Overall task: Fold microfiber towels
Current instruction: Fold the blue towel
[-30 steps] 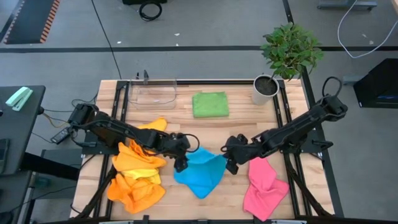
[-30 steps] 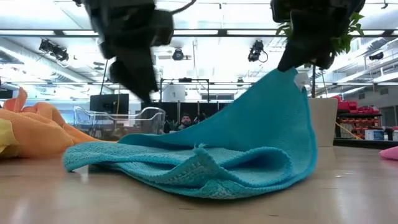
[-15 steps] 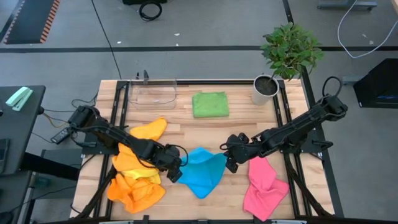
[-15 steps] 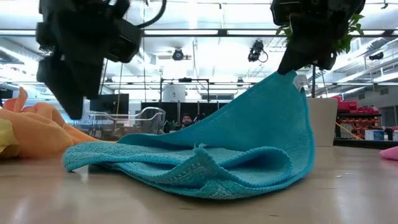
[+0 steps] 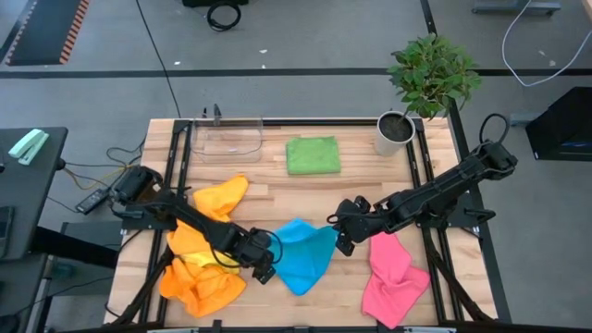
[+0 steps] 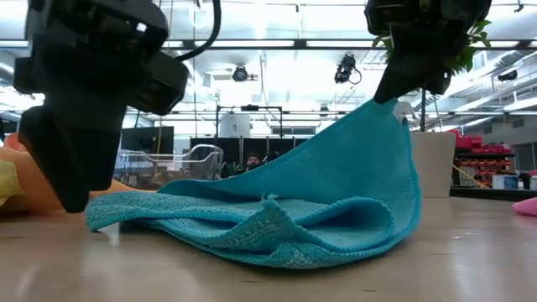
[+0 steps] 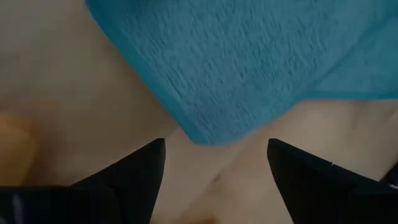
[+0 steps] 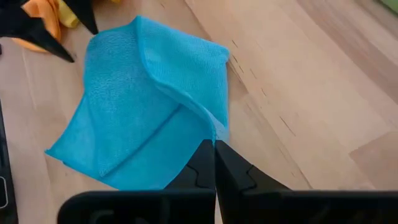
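A blue towel (image 5: 301,254) lies crumpled at the table's middle near side, with its lower folds on the wood. My right gripper (image 5: 340,237) is shut on its right corner and holds that corner up. It also shows in the low view (image 6: 394,84). My left gripper (image 5: 265,269) is open, low over the table at the towel's near left corner (image 7: 199,127). Its two fingers (image 7: 134,171) stand on either side of that corner without touching it. An orange towel heap (image 5: 199,264), a pink towel (image 5: 393,276) and a folded green towel (image 5: 313,154) lie on the table. My right gripper pinches the blue towel's right corner (image 8: 220,129) between its two shut fingers, coming from the table's right side and slanting down. The corner (image 6: 388,107) is lifted clear. The cloth slopes from it down to the rest of the towel (image 6: 277,231), which lies on the table.
A clear plastic tray (image 5: 227,139) stands at the far left. A white pot with a plant (image 5: 395,132) stands at the far right. The orange heap lies just left of my left gripper. The pink towel lies just right of the blue one.
My left gripper has gone from the blue towel's far left side toward the table's near edge, and now stands at the towel's near left corner. The blue towel and my right gripper have kept still.
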### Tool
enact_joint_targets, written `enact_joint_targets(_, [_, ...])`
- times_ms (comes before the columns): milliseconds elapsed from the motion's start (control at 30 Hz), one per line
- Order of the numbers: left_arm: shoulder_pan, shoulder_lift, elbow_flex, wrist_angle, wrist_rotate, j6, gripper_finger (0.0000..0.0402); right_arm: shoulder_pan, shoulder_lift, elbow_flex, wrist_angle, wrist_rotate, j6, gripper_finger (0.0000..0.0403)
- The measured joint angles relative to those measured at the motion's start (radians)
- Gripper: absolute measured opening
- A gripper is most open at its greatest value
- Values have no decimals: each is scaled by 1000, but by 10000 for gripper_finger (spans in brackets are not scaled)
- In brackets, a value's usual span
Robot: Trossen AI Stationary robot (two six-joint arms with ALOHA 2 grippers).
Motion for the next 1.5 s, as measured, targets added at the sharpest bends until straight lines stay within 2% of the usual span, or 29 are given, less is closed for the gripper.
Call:
enact_joint_targets(133, [-1,0,0,13,-26,-8,270,0,0,0,-4,0,-15,1])
enact_joint_targets(333, [0,46,2,23,-58,-51,207,0,0,0,-9,-1,-29,1])
enact_joint_targets(467, [-8,46,2,7,-70,-53,144,0,0,0,-12,-1,-40,1])
enact_joint_targets(667, [-15,-15,-1,3,-60,2,18,0,-1,0,-36,-2,-36,1])
enact_joint_targets(767, [-12,-90,0,-8,19,69,16,0,-43,3,-76,-11,-21,1])
enact_joint_targets(933, [-8,-295,0,-34,133,194,11,5,-196,71,-202,20,-30,1])
enact_joint_targets(1100, [-5,-509,0,-22,252,317,16,22,-348,150,-207,37,-86,1])
enact_joint_targets(1200, [-6,-613,0,-4,266,323,19,49,-387,205,-192,-27,-90,1])
enact_joint_targets(1333, [-6,-691,1,49,242,368,7,151,-360,291,-176,-84,-77,1])
enact_joint_targets(1400, [-6,-698,2,55,206,396,10,212,-328,337,-171,-59,-75,1])
enact_joint_targets(1500, [-6,-692,2,56,196,426,14,298,-279,408,-169,58,-65,1])
